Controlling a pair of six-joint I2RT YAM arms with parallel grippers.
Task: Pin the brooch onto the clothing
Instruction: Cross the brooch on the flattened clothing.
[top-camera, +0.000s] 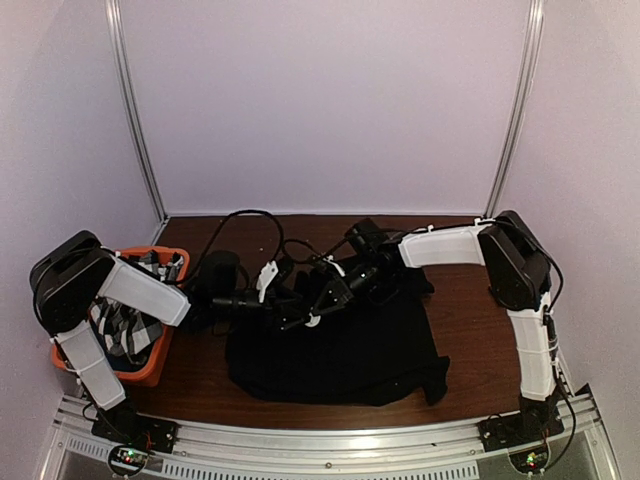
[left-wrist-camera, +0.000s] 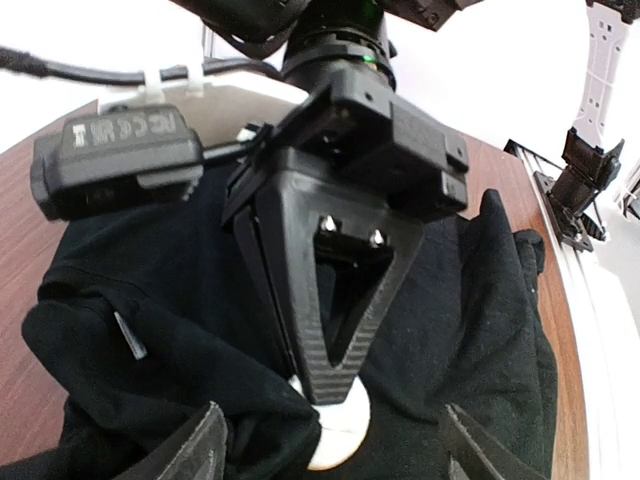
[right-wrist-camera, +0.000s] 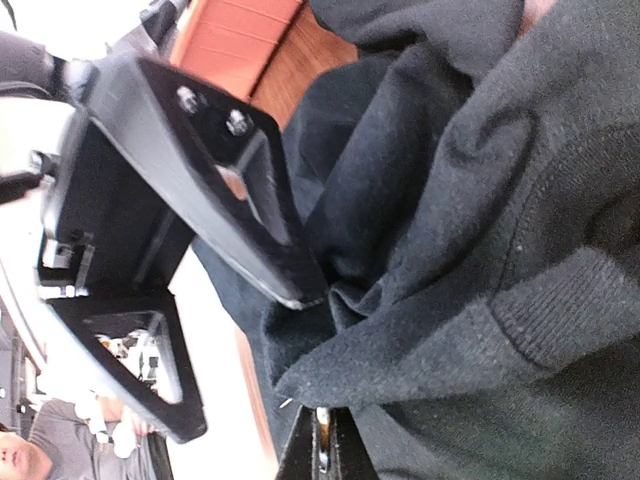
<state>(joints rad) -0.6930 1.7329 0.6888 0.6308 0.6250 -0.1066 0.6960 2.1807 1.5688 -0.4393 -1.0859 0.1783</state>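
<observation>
The clothing (top-camera: 340, 350), a black T-shirt, lies crumpled in the middle of the brown table. My right gripper (top-camera: 322, 305) is shut on the brooch (top-camera: 313, 321), a round white disc, low over the shirt's upper left part. In the left wrist view the brooch (left-wrist-camera: 345, 430) shows under the right gripper's closed fingers (left-wrist-camera: 330, 340), half covered by a raised fold of the clothing (left-wrist-camera: 240, 400). My left gripper (left-wrist-camera: 335, 462) is open, one fingertip on either side of brooch and fold. The right wrist view shows my right gripper (right-wrist-camera: 322, 450), the bunched clothing (right-wrist-camera: 470, 250) and a thin pin tip (right-wrist-camera: 287, 403).
An orange basket (top-camera: 160, 372) holding a black-and-white checked cloth (top-camera: 125, 330) stands at the left table edge under the left arm. Black cables (top-camera: 250, 225) loop behind the grippers. An aluminium rail (top-camera: 330, 450) runs along the near edge.
</observation>
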